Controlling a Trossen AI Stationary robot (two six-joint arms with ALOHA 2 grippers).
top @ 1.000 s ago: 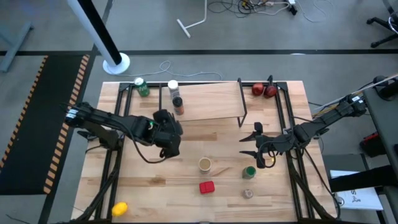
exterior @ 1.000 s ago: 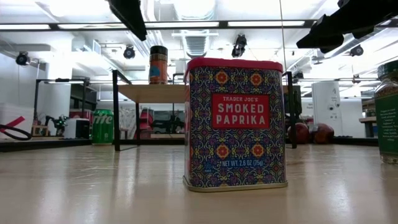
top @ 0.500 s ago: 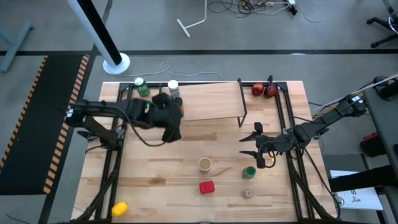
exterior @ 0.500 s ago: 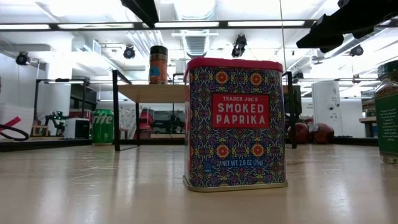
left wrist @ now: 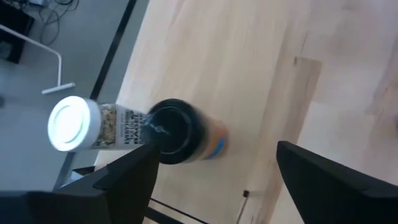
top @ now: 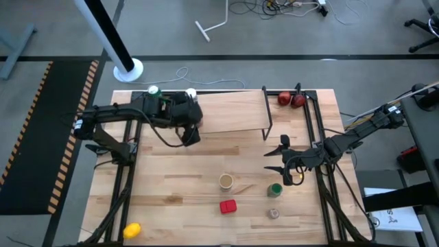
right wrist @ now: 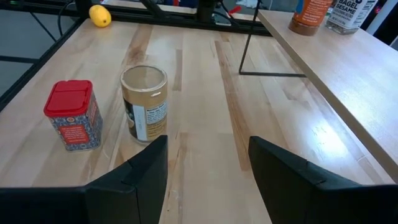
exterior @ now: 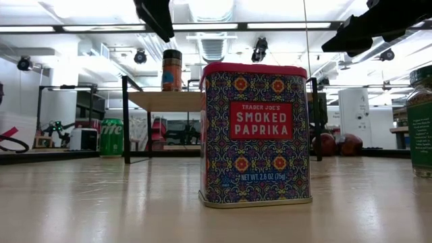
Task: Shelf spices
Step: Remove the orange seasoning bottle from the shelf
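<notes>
We see grey floor (top: 329,55) at the frame's top, a hazard-striped mat (top: 27,137) at left, and ceiling strip lights (exterior: 202,27).

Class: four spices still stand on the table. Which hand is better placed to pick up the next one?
The right hand: open, beside the green-capped jar. The left hand hovers over the shelf.

The left gripper (top: 189,132) and the right gripper (top: 275,158) both hover with jaws spread apart.
</notes>
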